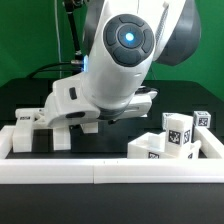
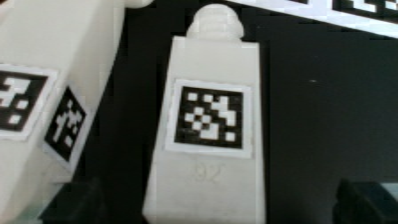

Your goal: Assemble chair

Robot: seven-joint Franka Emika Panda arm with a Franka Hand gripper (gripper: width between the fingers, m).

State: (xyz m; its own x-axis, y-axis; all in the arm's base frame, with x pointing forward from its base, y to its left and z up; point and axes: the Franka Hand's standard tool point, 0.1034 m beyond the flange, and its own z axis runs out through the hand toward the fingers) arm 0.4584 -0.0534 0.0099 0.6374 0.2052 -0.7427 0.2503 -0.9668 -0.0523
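gripper (image 2: 217, 203): spread wide, not clamping anything, pretty sure
bar (image 2: 210, 110): chair part lying flat right under the gripper, between the fingertips, tag up, rounded peg at the far end
slab (image 2: 45, 105): just beside the bar, two tags showing
blocks (image 1: 176, 135): tagged bunch well away from the gripper, next to the rail (image 1: 100, 172)

Arm (image 1: 125, 50) bent low, claw (image 1: 62, 122) slanting down, jaws apart
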